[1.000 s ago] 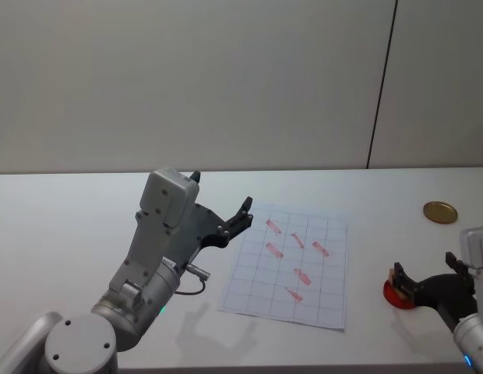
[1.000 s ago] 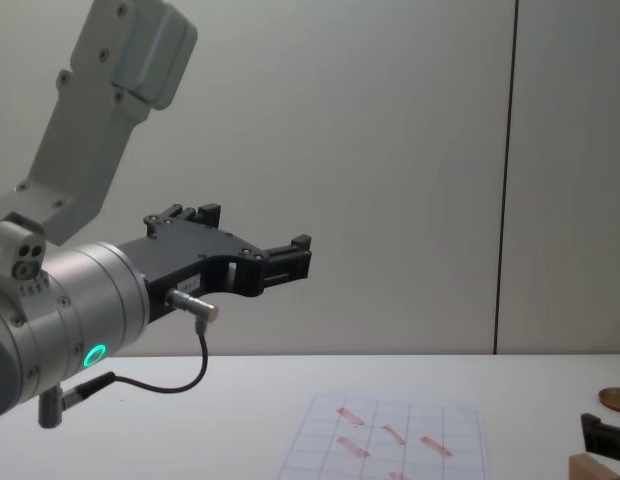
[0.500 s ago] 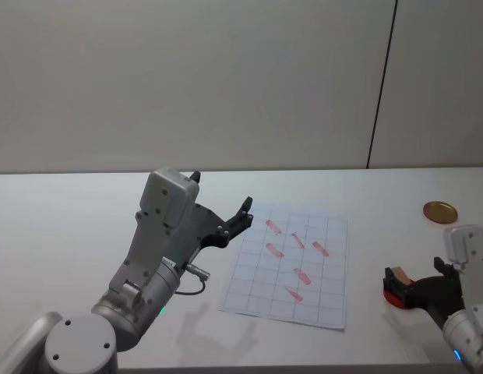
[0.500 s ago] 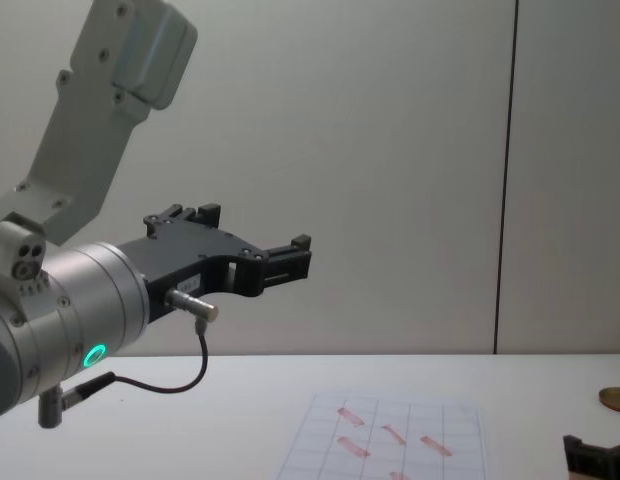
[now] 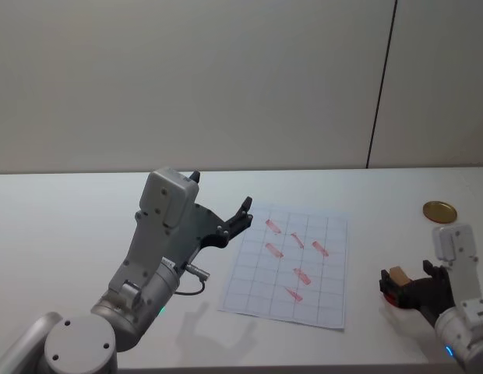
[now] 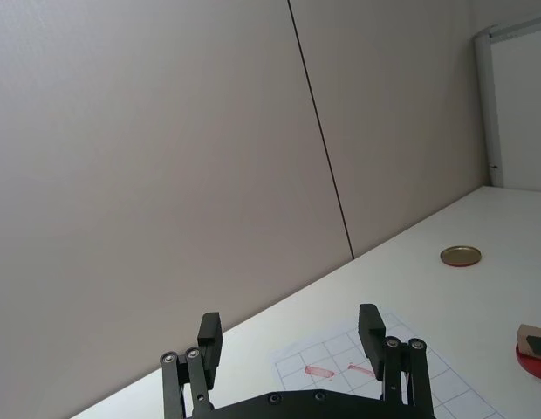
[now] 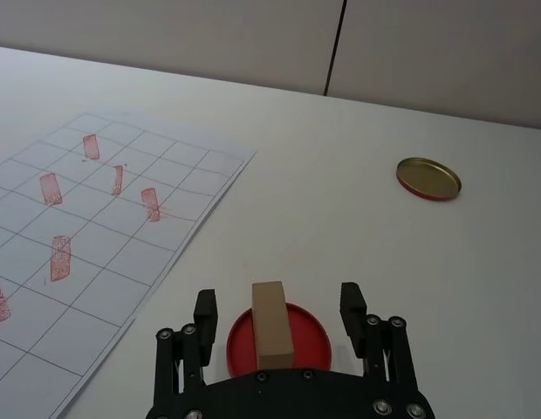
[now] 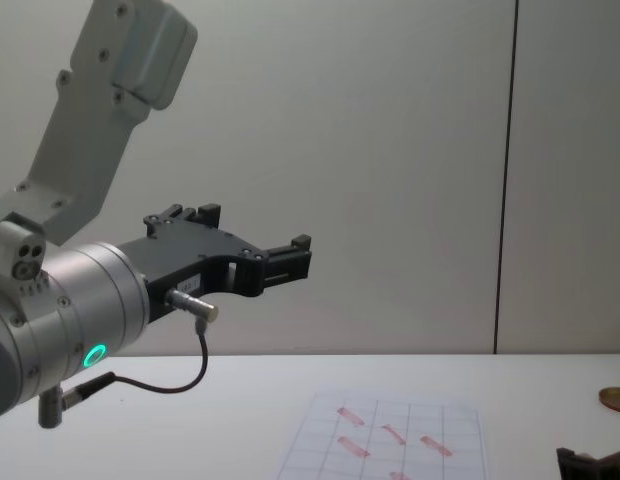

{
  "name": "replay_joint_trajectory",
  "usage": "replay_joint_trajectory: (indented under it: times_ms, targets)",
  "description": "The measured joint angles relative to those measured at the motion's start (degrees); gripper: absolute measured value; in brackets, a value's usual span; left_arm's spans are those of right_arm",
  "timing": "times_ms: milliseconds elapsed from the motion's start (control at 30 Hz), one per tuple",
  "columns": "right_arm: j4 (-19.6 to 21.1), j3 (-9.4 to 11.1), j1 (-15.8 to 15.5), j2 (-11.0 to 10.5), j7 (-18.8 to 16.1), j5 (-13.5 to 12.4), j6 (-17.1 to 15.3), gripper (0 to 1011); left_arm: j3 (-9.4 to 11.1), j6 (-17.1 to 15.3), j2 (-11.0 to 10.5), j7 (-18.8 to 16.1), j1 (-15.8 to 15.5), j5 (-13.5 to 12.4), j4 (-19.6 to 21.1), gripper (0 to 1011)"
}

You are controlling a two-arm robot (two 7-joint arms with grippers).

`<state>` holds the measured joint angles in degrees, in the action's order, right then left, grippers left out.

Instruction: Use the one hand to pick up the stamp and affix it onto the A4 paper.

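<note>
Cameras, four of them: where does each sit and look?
Head view: high, looking down at the table; left gripper raised beside the A4 paper, right gripper at the stamp.
Chest view: lower, looking across the table; left arm looms large.
Left wrist view: behind the left gripper's open fingers, facing the wall.
Right wrist view: behind the right gripper's open fingers, looking down at the stamp.
Shared: both wrist views show the stamp on its red pad.

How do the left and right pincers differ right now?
The black two-fingered left pincer hangs raised near the left edge of the white gridded A4 paper, empty. The black right pincer sits low, fingers straddling the light-brown wooden stamp on its round red pad, gaps either side. Left wrist light is green, right one blue. Both are open.
</note>
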<state>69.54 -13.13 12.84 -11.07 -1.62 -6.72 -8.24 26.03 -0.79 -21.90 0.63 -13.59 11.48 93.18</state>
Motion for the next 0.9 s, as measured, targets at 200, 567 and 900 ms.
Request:
replay_joint_trajectory:
  times_ms: [200, 567, 900]
  targets:
    - [-1.1, 0.0, 0.6, 0.3, -0.4, 0.4, -0.3, 729, 0.0, 0.0, 0.0, 0.0, 0.0, 0.0, 0.0, 993]
    - [-1.8, -0.1, 1.1, 0.5, -0.4, 1.0, -1.4, 390, 0.0, 0.0, 0.0, 0.0, 0.0, 0.0, 0.0, 993]
    - [-1.8, 0.1, 1.2, 0.6, 0.1, 1.5, -2.3, 196, 0.0, 0.0, 0.0, 0.0, 0.0, 0.0, 0.0, 993]
